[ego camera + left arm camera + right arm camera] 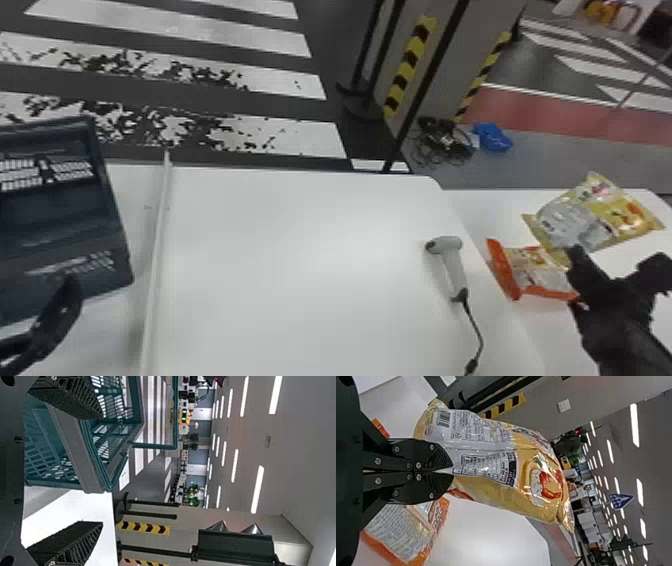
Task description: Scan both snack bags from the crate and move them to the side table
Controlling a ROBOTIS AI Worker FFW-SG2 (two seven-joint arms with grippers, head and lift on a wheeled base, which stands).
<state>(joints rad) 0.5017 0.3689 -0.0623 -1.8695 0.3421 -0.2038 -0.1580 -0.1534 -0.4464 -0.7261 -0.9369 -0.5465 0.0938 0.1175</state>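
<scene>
My right gripper [576, 254] holds the yellow snack bag [620, 212] over the side table [620, 332] at the right. In the right wrist view this gripper [451, 471] is shut on the bag's grey back seam, and the yellow bag [494, 490] extends beyond its tips, barcode visible. The orange snack bag [537, 272] lies on the side table, just beneath; its printed back [401, 534] shows in the right wrist view. At the far left, my left gripper [47, 320] is by the crate [55, 210]. The left wrist view has that gripper [97, 470] open beside the crate [69, 451], nothing between its fingers.
A white handheld scanner [452, 267] lies near the right edge of the main table [300, 270], its cable [477, 332] running toward the front. A raised white strip [157, 250] separates the crate's area from the main tabletop. Barrier posts stand behind the table.
</scene>
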